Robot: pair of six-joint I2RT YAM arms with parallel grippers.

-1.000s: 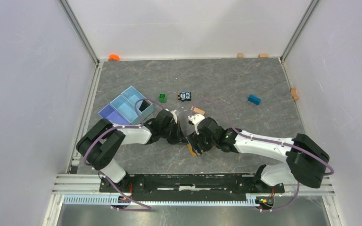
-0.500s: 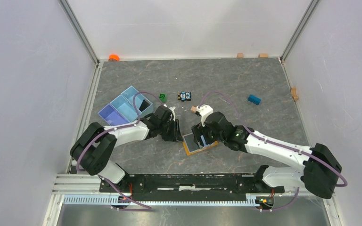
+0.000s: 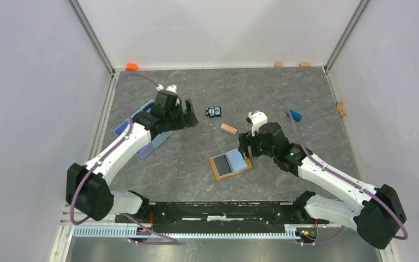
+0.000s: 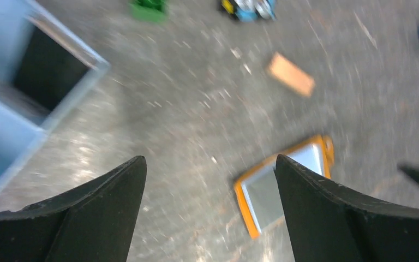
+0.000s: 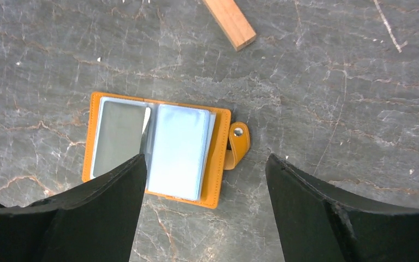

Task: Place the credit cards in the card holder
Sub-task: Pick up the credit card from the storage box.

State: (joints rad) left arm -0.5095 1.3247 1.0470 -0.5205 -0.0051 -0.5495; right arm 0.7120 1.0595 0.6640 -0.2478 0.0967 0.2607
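Our left pincer (image 4: 208,164) hung spread and empty above the desk (image 3: 283,87), near the light blue tray (image 4: 90,59), and our right pincer (image 5: 204,158) was likewise spread wide with nothing between its fingers, poised over the card holder (image 5: 223,164). The holder lay open like a book on the desk between the two arms, with a light blue card (image 5: 177,150) seated in one pale pocket. The facing pocket looked grey and glossy, and we could not tell whether it held anything. In one compartment of the tray lay what we took for the dark card (image 4: 46,76), well apart from the holder. We judged the step in hand to be fetching that card with the left arm. To do it well, we thought the left pincer should come down squarely inside the compartment without catching the tray wall, which stood close. A thin card lying flat would give the fingers little to bite, so nudging it against the wall to tip one edge up seemed the safer way to pinch it. Meanwhile the right pincer would have served best by pressing the open holder flat, its free pocket mouth turned toward the incoming card.
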